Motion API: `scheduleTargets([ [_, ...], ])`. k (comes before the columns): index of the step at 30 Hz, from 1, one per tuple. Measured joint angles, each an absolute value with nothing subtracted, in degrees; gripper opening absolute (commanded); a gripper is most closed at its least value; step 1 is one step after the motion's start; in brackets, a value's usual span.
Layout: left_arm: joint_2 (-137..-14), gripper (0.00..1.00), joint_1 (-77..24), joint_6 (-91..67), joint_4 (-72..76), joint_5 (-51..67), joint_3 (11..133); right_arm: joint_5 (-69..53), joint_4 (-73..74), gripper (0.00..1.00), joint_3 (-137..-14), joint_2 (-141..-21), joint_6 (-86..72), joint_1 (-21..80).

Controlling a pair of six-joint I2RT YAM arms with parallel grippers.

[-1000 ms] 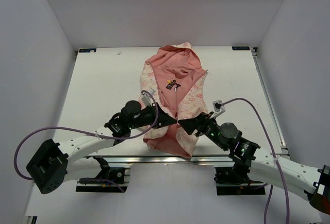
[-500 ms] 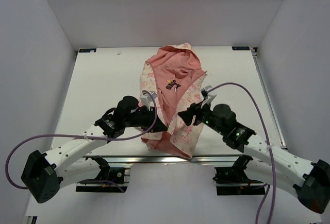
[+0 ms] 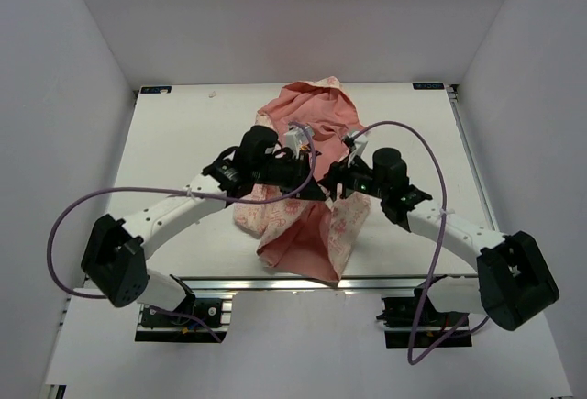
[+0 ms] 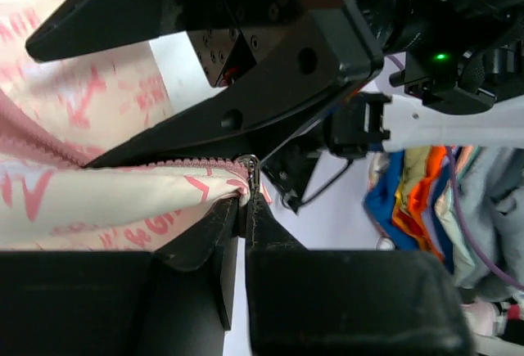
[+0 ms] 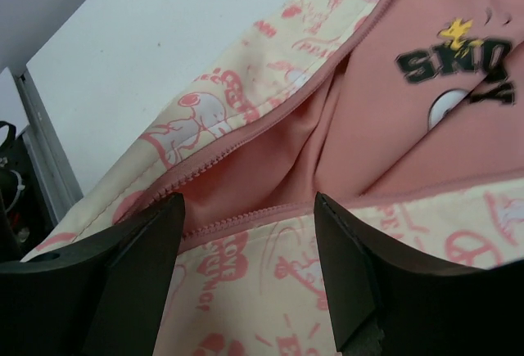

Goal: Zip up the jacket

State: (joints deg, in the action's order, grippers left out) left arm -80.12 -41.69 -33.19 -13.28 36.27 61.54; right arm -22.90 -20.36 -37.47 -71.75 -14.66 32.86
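White table (image 3: 174, 133), jacket (image 3: 295, 243) unzipped, L fingers (image 4: 344, 299) pinch zip edge (image 4: 164, 165), R fingers (image 5: 123, 290) apart

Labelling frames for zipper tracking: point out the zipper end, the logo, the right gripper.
zipper end (image 4: 250, 162), left wrist view, metal piece where teeth stop.
logo (image 5: 454, 65), right wrist view, middle of dark lettering.
right gripper (image 5: 247, 209), right wrist view, midway between open fingertips.

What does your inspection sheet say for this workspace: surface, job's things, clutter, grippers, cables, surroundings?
surface: white table.
job's things: jacket bunched at the middle, zipper not fully closed.
clutter: one tiny speck by the far edge.
grippers: left gripper shut on the jacket's zipper edge; right gripper open over the lining.
cables: purple cables loop off both arms.
surroundings: white walls; coloured clothes beyond the table.
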Motion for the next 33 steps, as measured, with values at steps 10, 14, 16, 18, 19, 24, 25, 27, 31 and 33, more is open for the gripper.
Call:
scheduleTargets([
  [10, -85.82, 0.00, -40.93, -25.26, -18.11, 31.81, 73.63, -47.11, -30.57, 0.69, -37.06, -76.64, -9.82, 18.68],
  [14, -85.56, 0.00, -40.45, -23.99, -19.35, 30.22, 74.56, -55.53, -28.21, 0.68, -38.20, -79.37, -5.72, 18.04],
  [16, -85.38, 0.00, -40.34, -23.68, -20.58, 29.58, 74.63, -57.25, -26.04, 0.67, -39.24, -79.55, -3.05, 18.24],
  [18, -85.01, 0.00, -40.32, -23.35, -21.45, 29.56, 74.63, -58.41, -25.32, 0.68, -40.38, -79.44, -0.78, 18.22],
  [19, -84.73, 0.00, -40.29, -23.11, -21.89, 29.61, 74.63, -58.43, -25.32, 0.68, -40.91, -79.44, -0.10, 18.22],
  [24, -82.06, 0.00, -40.29, -21.39, -24.08, 29.04, 74.61, -50.17, -25.91, 0.70, -43.75, -79.22, 0.49, 17.82],
  [25, -81.28, 0.00, -40.29, -21.17, -24.21, 28.86, 74.56, -48.18, -26.00, 0.70, -44.42, -79.22, 0.32, 17.56],
  [27, -78.98, 0.00, -40.29, -20.71, -23.70, 28.47, 74.04, -43.40, -25.98, 0.71, -46.48, -79.48, -1.10, 16.86],
  [31, -73.58, 0.00, -40.27, -20.01, -19.25, 27.99, 70.74, -40.75, -27.00, 0.73, -52.69, -83.48, -1.83, 16.19],
  [33, -72.25, 0.00, -40.27, -19.51, -17.85, 28.25, 70.06, -42.83, -27.09, 0.73, -55.68, -86.91, -1.61, 16.12],
])
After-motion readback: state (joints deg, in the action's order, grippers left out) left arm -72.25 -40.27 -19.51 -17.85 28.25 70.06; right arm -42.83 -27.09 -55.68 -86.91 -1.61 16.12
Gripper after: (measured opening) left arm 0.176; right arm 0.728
